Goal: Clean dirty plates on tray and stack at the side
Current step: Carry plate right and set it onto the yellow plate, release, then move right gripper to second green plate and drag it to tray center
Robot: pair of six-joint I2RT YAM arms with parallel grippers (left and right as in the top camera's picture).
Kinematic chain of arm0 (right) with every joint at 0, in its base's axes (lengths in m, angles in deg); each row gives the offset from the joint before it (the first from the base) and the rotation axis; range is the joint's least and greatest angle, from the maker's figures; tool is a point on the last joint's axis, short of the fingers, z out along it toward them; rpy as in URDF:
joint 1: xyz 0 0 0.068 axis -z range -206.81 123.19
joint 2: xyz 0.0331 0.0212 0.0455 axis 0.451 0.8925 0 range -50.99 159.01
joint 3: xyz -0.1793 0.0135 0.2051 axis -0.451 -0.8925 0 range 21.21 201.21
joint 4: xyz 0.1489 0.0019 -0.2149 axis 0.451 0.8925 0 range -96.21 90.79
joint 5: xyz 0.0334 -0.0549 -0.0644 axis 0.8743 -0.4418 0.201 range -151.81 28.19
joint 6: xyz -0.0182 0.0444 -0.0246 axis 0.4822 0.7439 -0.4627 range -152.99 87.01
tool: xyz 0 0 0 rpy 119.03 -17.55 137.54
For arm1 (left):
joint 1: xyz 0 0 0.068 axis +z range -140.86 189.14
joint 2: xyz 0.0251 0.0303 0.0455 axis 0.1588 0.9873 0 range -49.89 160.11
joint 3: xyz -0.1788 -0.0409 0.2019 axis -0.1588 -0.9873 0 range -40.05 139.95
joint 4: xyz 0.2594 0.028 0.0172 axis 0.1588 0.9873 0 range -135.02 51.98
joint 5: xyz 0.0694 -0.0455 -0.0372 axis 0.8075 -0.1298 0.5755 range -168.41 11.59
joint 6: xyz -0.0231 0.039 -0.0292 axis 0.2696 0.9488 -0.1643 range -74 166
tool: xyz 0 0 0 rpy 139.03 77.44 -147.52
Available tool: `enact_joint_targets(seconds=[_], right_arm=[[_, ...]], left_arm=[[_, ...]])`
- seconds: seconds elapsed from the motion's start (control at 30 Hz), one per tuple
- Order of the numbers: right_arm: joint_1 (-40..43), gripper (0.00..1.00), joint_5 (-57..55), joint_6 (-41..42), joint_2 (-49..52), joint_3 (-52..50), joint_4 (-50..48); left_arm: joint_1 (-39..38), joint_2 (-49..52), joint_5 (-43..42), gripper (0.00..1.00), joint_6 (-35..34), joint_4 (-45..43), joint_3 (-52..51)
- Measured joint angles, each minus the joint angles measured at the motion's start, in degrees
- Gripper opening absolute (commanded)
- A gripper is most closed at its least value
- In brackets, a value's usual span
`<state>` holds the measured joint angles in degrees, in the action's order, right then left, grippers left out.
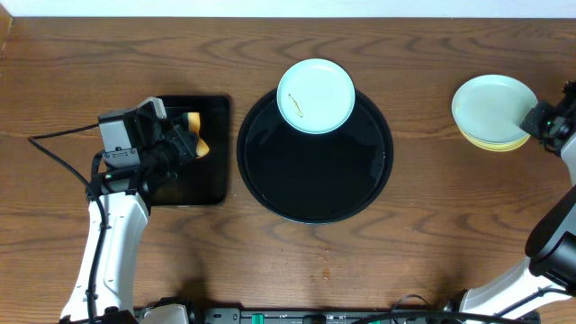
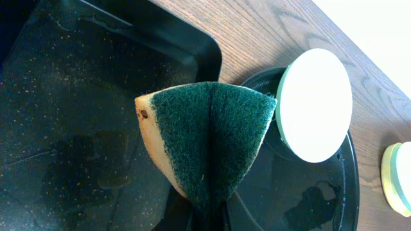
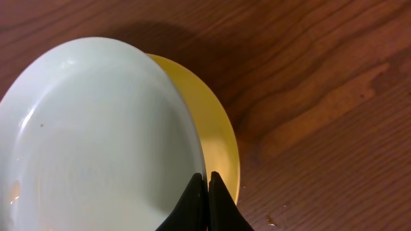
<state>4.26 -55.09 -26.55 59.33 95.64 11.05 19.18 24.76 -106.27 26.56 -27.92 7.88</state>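
On the desk (image 1: pixel 432 225) the round black tray (image 1: pixel 315 180) sits central, with a pale blue plate (image 1: pixel 315 95) on its far rim. By the right edge, the right end effector (image 3: pixel 207 199) pinches the rim of a second blue plate (image 3: pixel 96 141) atop the yellow plate (image 3: pixel 215 135). The left end effector (image 2: pixel 209 215) clamps a sponge (image 2: pixel 209 138).

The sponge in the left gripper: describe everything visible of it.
The sponge has a coarse dark green scouring face over pale yellow foam, which shows along one edge with a small brown speck. It is pinched into a fold, creased down its middle, by the shut left gripper. It hangs over the rectangular black tray; contact with it is unclear.
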Motion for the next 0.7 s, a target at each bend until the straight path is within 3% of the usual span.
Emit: enact_joint_targets(seconds=[0.2,0.23,0.27,0.33,0.37,0.53,0.7], right_arm=[[0.0,0.04,-1.2,-0.2,0.0,0.0,0.0],[0.0,0.08,-1.3,-0.2,0.0,0.0,0.0],[0.0,0.16,-1.5,-0.1,0.0,0.0,0.0],[0.0,0.48,-1.9,-0.7,0.0,0.0,0.0],[0.0,0.55,-1.9,-0.9,0.0,0.0,0.0],[0.0,0.57,-0.4,-3.2,0.0,0.4,2.5],[-1.5,0.61,6.1,-5.7,0.0,5.8,11.2]], left_arm=[[0.0,0.0,0.0,0.08,0.0,0.0,0.0],[0.0,0.0,0.0,0.08,0.0,0.0,0.0],[0.0,0.0,0.0,0.08,0.0,0.0,0.0],[0.0,0.0,0.0,0.08,0.0,0.0,0.0],[0.0,0.0,0.0,0.08,0.0,0.0,0.0],[0.0,0.0,0.0,0.08,0.0,0.0,0.0],[0.0,0.0,0.0,0.08,0.3,0.0,0.0]])
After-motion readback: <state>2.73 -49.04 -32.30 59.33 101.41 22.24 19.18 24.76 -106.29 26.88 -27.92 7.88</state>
